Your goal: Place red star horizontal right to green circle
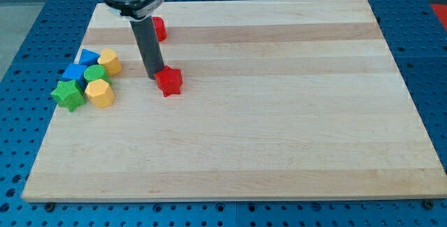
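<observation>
One red star [168,82] sits right at my tip [155,77], touching it on the view's right and a little toward the bottom. My tip is just a bare rod end, so it holds nothing; it only leans against the star's left edge.

Farther off, to the view's left of my tip, is the bunch of blocks. The yellow heart [110,61] is the closest of them. The green circle [95,73] comes next, with a yellow block [100,93] below it. Blue blocks [78,65] sit at the circle's upper left, and the green star [68,95] is farthest left. Up toward the view's top, behind the rod, a red cylinder [159,28] peeks out.

I think the star is almost level with the circle now, only a bit low, and well to its right. To do this step well, I should push gently and slowly so the star does not spin off my tip. I should stay away from the heart, so the circle does not get bumped.
</observation>
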Controlling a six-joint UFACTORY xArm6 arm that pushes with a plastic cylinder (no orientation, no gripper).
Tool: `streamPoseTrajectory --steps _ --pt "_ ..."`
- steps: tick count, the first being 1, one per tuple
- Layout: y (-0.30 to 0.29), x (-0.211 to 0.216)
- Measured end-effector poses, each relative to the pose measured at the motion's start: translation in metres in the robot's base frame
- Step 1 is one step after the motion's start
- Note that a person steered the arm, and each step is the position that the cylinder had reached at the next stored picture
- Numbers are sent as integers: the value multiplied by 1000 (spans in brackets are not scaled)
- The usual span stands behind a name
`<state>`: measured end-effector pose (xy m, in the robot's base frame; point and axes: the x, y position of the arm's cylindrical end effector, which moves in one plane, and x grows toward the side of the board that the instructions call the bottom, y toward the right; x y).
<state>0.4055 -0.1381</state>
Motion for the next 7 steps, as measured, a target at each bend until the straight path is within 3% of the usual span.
streamPoseTrajectory --steps 2,3,7 --pt "52 -33" --pt "96 -23" --pt "50 50"
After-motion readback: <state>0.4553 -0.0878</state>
